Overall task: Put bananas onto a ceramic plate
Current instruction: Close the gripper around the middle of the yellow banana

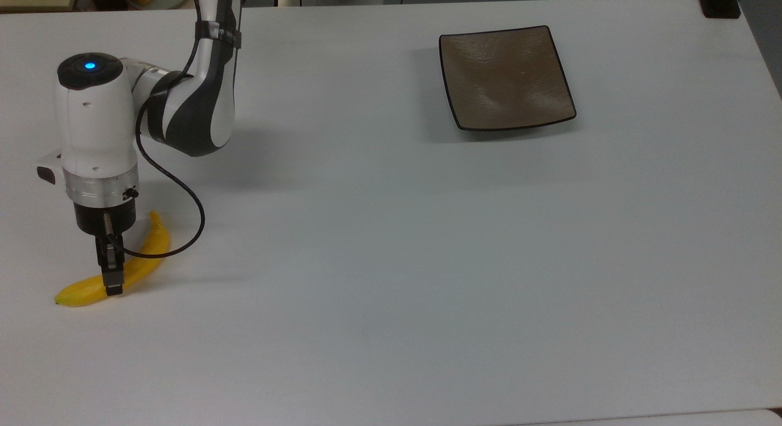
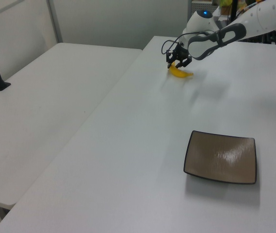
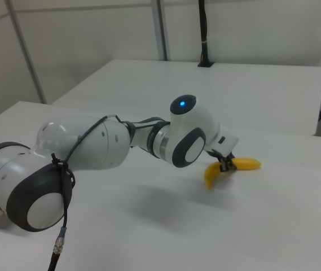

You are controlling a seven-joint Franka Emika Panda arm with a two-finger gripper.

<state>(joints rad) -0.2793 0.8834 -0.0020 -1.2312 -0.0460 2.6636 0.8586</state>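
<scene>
One curved bright yellow banana (image 1: 113,273) lies on the white tabletop (image 1: 391,261) near the top view's left edge, and the black two-finger tool (image 1: 112,278) of the white and grey robot arm (image 1: 195,77) is down on it at about mid-length. In the top view the slim fingers point down at a slant and sit close together across the fruit's narrow width, so I judge them closed, or very nearly closed, on the banana, though the contact itself is too small to confirm. Gripping across the short axis near the middle makes sense: the fruit would hang roughly balanced instead of drooping from one end. In the right view the banana (image 3: 228,168) shows one end angled down toward the tabletop and the other reaching toward the right view's right, under the wrist; whether it is already off the surface I cannot tell. A square brown-grey glossy ceramic plate with a thin black rim (image 1: 453,108) sits well apart, right of centre near the top view's upper edge, and holds nothing. In the left view the plate (image 2: 188,155) is near the camera while the tool (image 2: 178,60) and banana (image 2: 180,74) are far up the tabletop, so the placing looks not yet begun.
</scene>
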